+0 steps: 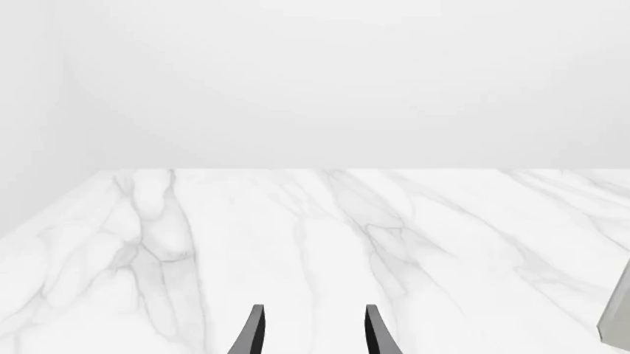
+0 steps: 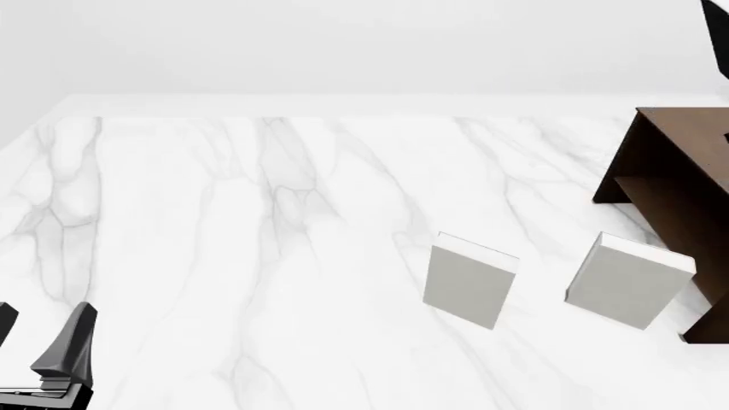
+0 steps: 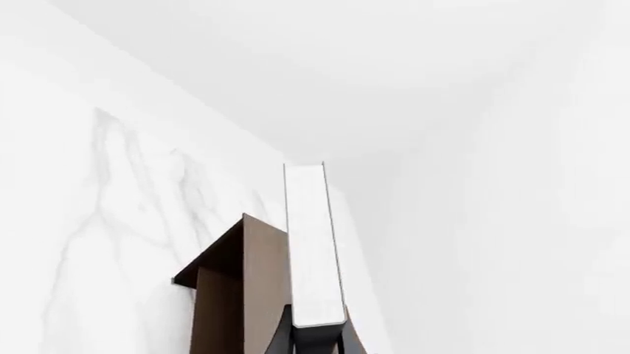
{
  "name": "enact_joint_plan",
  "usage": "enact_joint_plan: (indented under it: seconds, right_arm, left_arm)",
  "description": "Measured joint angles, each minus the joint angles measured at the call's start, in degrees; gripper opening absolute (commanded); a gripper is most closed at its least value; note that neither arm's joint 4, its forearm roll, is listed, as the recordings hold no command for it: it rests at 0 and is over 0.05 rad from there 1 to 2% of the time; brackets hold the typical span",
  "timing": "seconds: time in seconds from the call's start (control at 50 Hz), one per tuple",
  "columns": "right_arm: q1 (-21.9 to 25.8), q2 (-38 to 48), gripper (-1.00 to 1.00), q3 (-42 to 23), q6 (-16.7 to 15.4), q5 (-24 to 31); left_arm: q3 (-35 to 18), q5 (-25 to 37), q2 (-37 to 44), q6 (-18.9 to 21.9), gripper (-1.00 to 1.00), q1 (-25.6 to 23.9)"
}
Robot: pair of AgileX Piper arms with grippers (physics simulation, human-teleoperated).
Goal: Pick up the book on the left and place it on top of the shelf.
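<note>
The right hand (image 3: 316, 341) grips the book (image 3: 313, 243) by its lower end, white page edge facing the camera, held just above the dark shelf (image 3: 241, 287). The left hand (image 1: 313, 333) hovers open over the marble desk (image 2: 228, 222), at seven o'clock in the front view.

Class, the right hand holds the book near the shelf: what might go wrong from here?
1. The right hand grips the book only at one end; it may swing or slip.
2. Set down on its thin edge, it could topple off the shelf.
3. A fall might hit the grey book standing beside the shelf.
</note>
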Motion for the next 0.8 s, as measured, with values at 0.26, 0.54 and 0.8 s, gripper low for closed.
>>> enact_joint_plan:
  seconds: [0.26,0.54,0.8]
  right_arm:
    - [-2.5,0.2,-1.0,-0.4,-1.5,0.3]
    - [-5.2,0.3,-1.0,-0.2,-2.6,-0.2]
    - [-7.6,1.6,-1.0,0.0,-3.9,-1.3]
  left_arm:
    - [0.0,0.0,0.0,0.0,1.0,0.0]
    - [0.0,0.0,0.0,0.0,1.0,0.0]
    - [0.0,0.0,0.0,0.0,1.0,0.0]
